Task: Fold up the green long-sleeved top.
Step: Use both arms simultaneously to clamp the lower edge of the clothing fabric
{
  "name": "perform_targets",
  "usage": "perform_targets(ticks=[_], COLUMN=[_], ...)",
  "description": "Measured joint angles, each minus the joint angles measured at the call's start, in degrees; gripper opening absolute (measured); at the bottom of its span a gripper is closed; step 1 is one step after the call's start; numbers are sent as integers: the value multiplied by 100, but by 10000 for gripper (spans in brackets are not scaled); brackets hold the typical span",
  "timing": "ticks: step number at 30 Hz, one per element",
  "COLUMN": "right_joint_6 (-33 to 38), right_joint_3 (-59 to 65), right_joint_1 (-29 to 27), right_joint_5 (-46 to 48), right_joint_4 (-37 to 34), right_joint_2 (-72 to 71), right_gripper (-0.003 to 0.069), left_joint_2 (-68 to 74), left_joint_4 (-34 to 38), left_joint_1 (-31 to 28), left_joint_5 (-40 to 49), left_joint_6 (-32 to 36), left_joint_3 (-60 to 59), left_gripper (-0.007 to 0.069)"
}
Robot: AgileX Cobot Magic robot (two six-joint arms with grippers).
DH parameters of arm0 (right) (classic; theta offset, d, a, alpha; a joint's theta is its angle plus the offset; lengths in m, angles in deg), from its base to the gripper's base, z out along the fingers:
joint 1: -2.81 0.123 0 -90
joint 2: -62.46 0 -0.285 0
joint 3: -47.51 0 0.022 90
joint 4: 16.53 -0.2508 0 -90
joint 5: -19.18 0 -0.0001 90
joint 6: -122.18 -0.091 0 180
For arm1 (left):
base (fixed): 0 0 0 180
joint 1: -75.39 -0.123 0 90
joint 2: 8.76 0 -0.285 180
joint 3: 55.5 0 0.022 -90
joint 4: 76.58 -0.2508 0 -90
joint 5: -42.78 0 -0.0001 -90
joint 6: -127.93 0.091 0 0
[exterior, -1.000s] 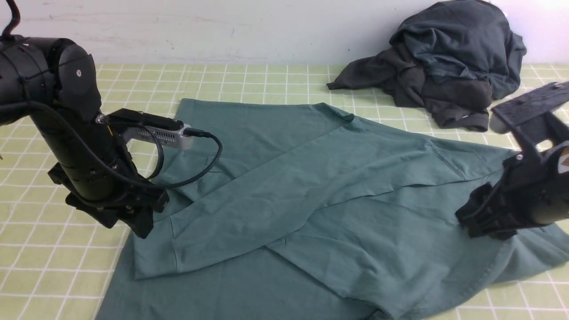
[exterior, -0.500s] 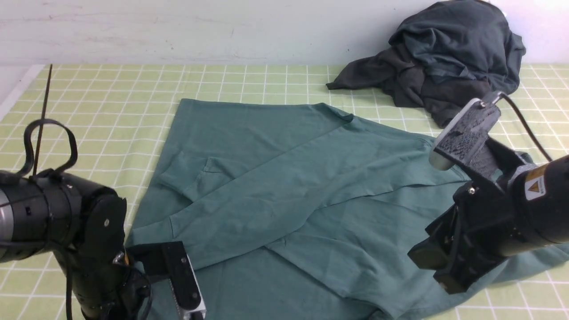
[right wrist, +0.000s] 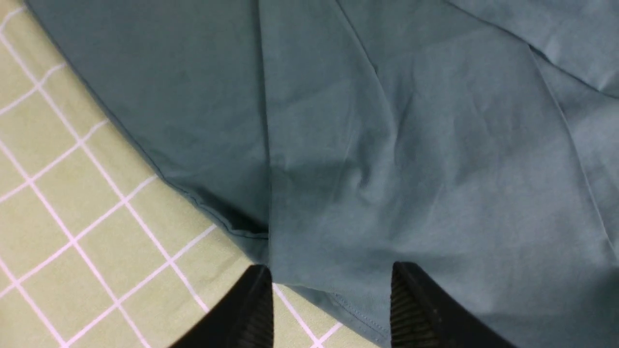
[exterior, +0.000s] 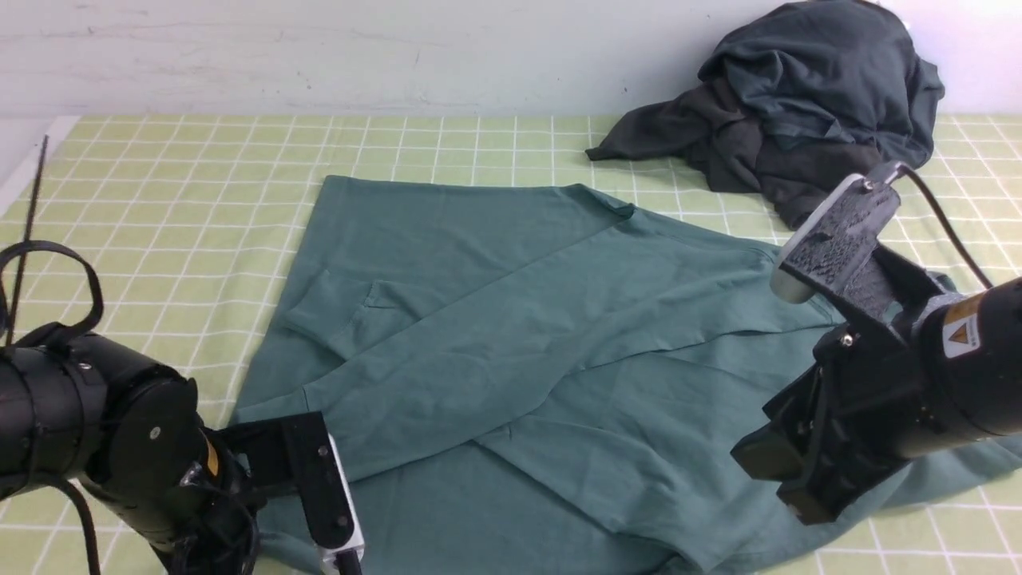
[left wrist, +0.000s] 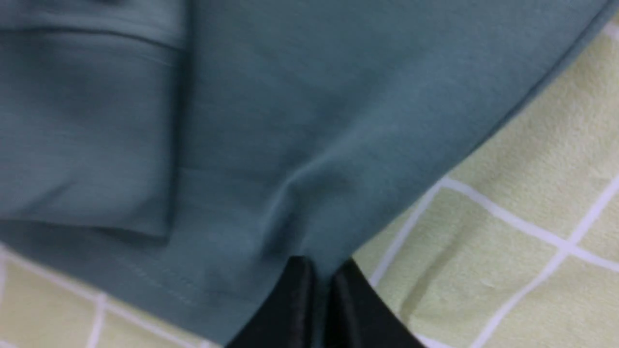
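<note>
My left end effector (left wrist: 316,280) clamps the green top (exterior: 511,319) at seven o'clock; my right end effector (right wrist: 331,282) hovers apart at four o'clock.

Black right arm (exterior: 918,407), ribbed fingers (right wrist: 411,309), yellow warning label (exterior: 960,335).

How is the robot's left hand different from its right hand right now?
The left hand is shut, pinching the edge of the green top; the right hand is open over that edge. The left hand is at its near-left corner, the right hand toward its near-right side. Both are black.
</note>
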Motion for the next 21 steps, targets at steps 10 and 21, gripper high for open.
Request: perform_targets(ticks=[10,21], right_joint_6=[331,1439], right_joint_3=[0,0], right_joint_1=[0,0], right_joint_5=[-62,852], right_joint_4=[-85,968], right_joint_2=[-4,153], right_gripper=[318,217], left_joint_2=[-507,-614], left_joint_4=[-7,-12], left_joint_1=[0,0], left_joint_5=[12,551], left_joint_6=[-1142,-2766], left_joint_3=[0,92], left_gripper=[6,6])
